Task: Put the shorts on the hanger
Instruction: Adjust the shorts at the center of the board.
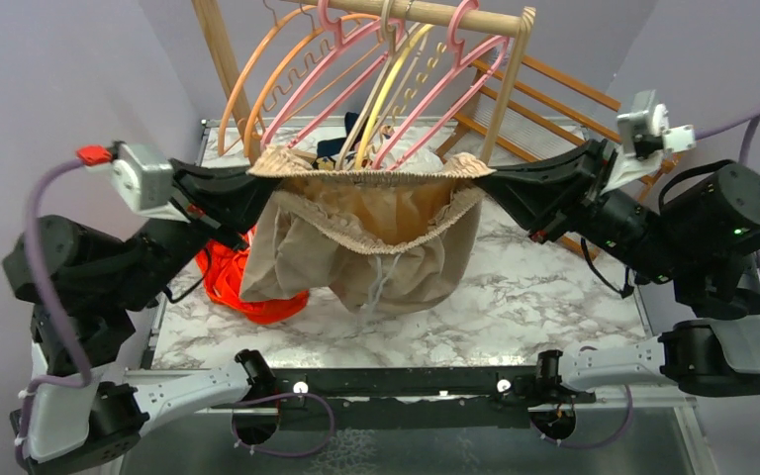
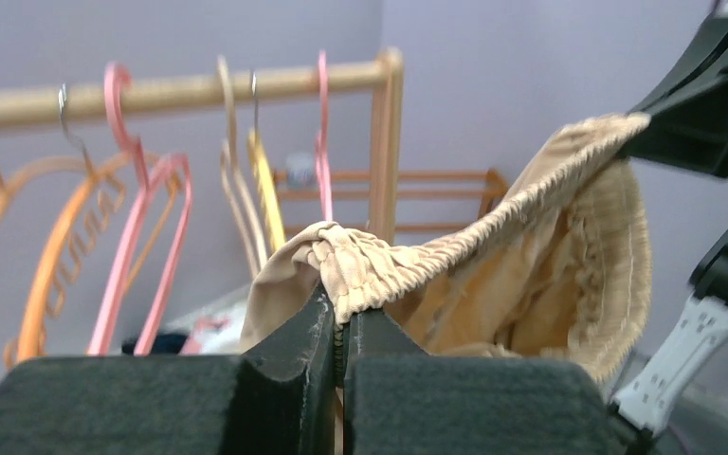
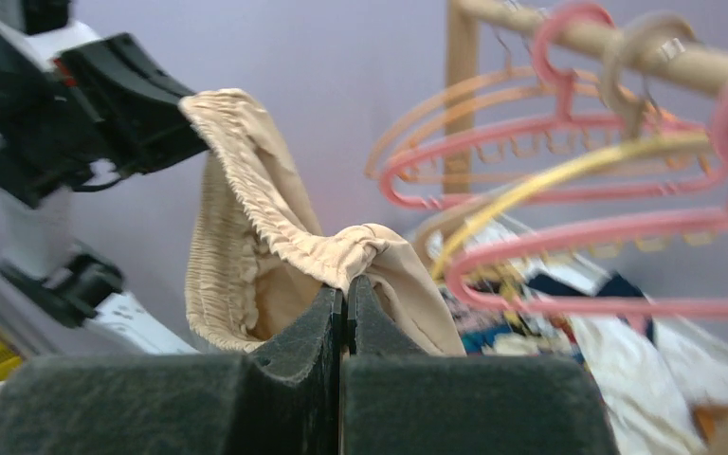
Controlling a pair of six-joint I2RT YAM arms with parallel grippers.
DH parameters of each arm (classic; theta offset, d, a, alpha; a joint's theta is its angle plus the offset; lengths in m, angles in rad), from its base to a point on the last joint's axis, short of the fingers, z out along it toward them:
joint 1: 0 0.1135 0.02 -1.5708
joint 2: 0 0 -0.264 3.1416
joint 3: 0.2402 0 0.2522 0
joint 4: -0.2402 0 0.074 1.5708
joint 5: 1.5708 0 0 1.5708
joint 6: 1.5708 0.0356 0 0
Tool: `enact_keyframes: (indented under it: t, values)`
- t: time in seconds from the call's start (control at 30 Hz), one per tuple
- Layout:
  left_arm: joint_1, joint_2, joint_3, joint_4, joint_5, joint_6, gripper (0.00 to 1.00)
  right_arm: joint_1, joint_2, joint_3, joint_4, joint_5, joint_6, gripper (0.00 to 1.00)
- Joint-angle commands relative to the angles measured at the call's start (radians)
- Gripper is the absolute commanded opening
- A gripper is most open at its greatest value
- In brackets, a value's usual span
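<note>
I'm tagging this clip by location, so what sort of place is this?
Likely a robotics lab cell staged for laundry practice, not a home: a left arm and right arm bolted at a marble-look table, a wooden rail hung with plastic hangers, plain purple walls close around.

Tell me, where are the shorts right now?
In the top view, the shorts hang in the middle, waistband stretched between the left pincer and the right pincer, just below the hangers on the rod.

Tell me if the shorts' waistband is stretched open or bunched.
Stretched open: the left end effector and right end effector pinch opposite waistband ends of the shorts.
</note>
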Motion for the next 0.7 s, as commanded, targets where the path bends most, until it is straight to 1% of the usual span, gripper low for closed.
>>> enact_keyframes:
  t: [0.0,0.03,0.1,0.27,0.33,0.37,0.4,0.43,0.53,0.57,0.6,0.63,0.67]
  values:
    - [0.005,0.075,0.257,0.099,0.117,0.065,0.0,0.0,0.031,0.186,0.076,-0.27,-0.058,0.01]
    - [0.005,0.074,0.26,0.109,0.128,0.064,0.0,0.0,0.021,0.18,0.103,-0.3,-0.053,0.01]
    - [0.005,0.041,0.199,0.14,0.115,0.052,0.0,0.001,-0.015,0.093,0.156,-0.3,-0.04,0.01]
    - [0.003,-0.076,-0.05,0.155,-0.002,0.026,0.0,0.0,-0.065,-0.152,0.164,-0.096,-0.035,0.01]
    - [0.003,-0.101,-0.093,0.144,-0.027,0.022,0.0,0.001,-0.058,-0.179,0.137,-0.048,-0.036,0.01]
    - [0.002,-0.102,-0.089,0.144,-0.03,0.03,0.0,0.001,-0.048,-0.165,0.125,-0.039,-0.043,0.01]
    - [0.003,-0.087,-0.059,0.142,-0.028,0.045,0.0,0.0,-0.026,-0.121,0.107,-0.045,-0.059,0.01]
    - [0.003,-0.058,0.007,0.135,-0.018,0.066,0.0,0.0,0.001,-0.035,0.085,-0.07,-0.076,0.01]
    - [0.003,0.077,0.297,0.092,0.078,0.106,0.0,0.0,0.094,0.281,0.047,-0.237,-0.1,0.01]
    - [0.003,0.122,0.373,0.088,0.114,0.109,0.0,0.001,0.108,0.343,0.06,-0.301,-0.1,0.01]
    - [0.003,0.14,0.42,0.092,0.142,0.107,0.0,0.0,0.107,0.369,0.084,-0.358,-0.097,0.01]
    - [0.003,0.143,0.439,0.097,0.158,0.104,0.0,0.001,0.094,0.357,0.116,-0.389,-0.09,0.01]
    - [0.003,0.131,0.425,0.111,0.162,0.098,0.0,0.0,0.073,0.319,0.144,-0.396,-0.081,0.01]
